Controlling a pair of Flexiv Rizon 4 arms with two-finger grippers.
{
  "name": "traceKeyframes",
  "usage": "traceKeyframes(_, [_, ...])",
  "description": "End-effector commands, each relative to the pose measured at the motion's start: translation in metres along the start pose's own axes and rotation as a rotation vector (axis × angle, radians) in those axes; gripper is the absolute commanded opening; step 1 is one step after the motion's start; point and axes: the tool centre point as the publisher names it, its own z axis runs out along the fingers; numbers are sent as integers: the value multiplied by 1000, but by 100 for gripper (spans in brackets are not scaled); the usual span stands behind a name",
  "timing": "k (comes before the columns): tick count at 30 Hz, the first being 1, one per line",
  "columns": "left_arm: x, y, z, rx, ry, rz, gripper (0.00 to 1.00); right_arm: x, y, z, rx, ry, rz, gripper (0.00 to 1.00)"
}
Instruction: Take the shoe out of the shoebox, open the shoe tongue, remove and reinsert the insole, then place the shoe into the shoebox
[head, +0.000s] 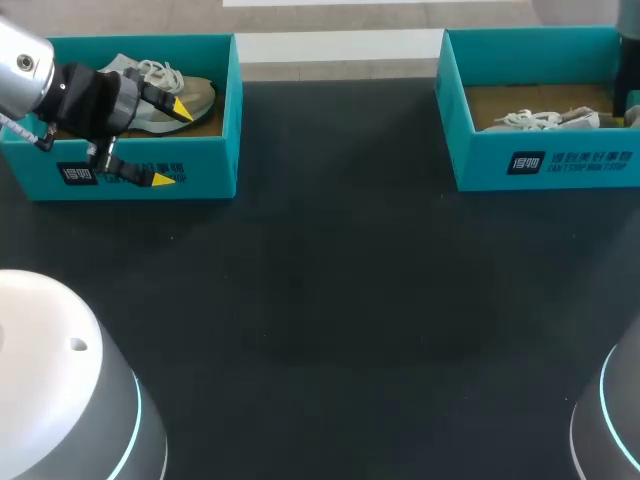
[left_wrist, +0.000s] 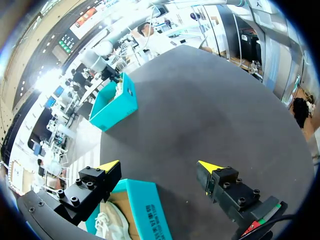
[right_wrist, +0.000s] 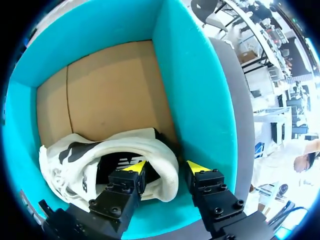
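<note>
Black table (head: 340, 300) lies nearest. At ten o'clock on it, the left shoebox (head: 140, 165) holds a grey shoe (head: 190, 95). The left gripper (head: 170, 144) is spread wide in the air above the box. At two o'clock, the right shoebox (head: 545, 165) holds a white shoe (head: 540, 120). The right gripper (right_wrist: 166, 167) stands spread astride the shoe's heel, seemingly not pinching it.

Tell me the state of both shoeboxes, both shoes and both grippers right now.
left shoebox: open-topped, shoe inside.
left shoe: lying in its box, laced.
left gripper: open, in the air above that box.
right shoebox: open-topped, shoe inside.
right shoe: lying in its box.
right gripper: open, astride the shoe's heel.
</note>
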Motion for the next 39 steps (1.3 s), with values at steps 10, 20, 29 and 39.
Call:
traceKeyframes(10, [0,0,0,-2,1,1,100,-12,-22,-75,-156,71,31,55])
traceKeyframes(20, [0,0,0,-2,1,1,100,-8,-30,-91,-187,122,11,100])
traceKeyframes(29, [0,0,0,-2,1,1,100,-8,-30,-91,-187,122,11,100])
traceKeyframes(39, [0,0,0,-2,1,1,100,-8,-30,-91,-187,122,11,100])
